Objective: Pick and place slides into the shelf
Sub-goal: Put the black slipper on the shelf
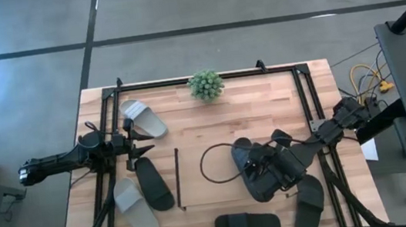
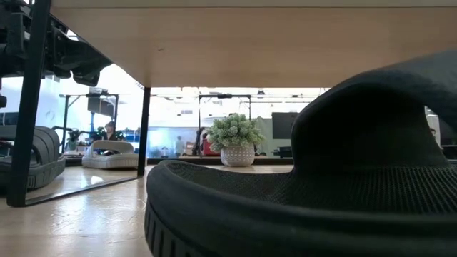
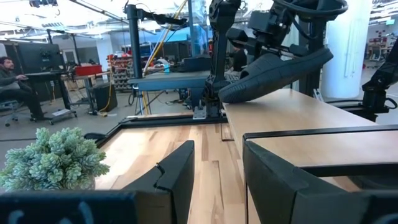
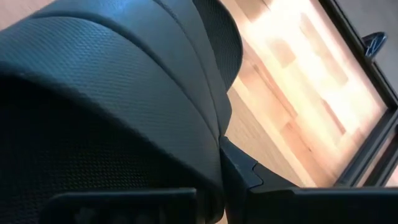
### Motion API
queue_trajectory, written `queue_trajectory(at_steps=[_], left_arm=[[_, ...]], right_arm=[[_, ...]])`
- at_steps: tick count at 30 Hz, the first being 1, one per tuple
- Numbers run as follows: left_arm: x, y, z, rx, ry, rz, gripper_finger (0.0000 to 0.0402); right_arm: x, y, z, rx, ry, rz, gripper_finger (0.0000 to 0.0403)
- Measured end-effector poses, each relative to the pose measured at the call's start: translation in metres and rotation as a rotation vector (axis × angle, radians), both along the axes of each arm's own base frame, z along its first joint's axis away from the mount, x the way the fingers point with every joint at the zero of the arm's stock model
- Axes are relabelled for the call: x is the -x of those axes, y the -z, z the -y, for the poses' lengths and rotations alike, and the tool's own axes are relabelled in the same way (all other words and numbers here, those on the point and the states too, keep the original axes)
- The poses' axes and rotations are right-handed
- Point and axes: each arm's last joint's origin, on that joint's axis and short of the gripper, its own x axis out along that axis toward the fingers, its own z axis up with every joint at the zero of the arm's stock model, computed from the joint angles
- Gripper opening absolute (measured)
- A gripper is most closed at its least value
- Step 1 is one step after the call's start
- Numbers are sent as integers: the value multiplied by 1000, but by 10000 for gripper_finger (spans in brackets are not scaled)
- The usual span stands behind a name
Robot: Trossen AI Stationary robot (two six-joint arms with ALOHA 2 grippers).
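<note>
Right pincer [image 1: 261,174] clamped, left pincer [image 1: 143,142] parted.

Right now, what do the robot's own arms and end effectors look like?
Both arms are dark, near-black jointed links. The left end effector ends in two angular black fingers with stepped inner faces. The right end effector is a bulkier black block, and a thin black cable loops beside it.

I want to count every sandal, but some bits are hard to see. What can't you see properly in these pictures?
- Right gripper, high view: its fingertips are hidden by the black slide it holds.
- Shelf, low view: only the underside of its board shows; its top is cut off.
- Black slide by the table's front edge, low view: it fills the lower right of the frame, hiding slides behind.
- People, left wrist view: far off, too small.
</note>
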Motion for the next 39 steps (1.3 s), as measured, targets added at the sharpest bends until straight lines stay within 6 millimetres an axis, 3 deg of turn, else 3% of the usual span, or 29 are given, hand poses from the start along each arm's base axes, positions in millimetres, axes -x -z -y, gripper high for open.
queue_trajectory(at_steps=[5,17,24,31,39], left_arm=[[0,0,0,0,0,-1,123],[0,0,0,0,0,0,123],[0,0,0,0,0,-1,123],[0,0,0,0,0,0,123],[0,0,0,0,0,0,123]], right_arm=[[1,-9,-7,-38,-19,14,34],[7,-13,-21,-106,-57,11,177],[5,-23,-21,-124,-64,38,208],[18,-39,-29,-273,-123,-4,195],[36,-41,-24,-356,-92,-47,85]])
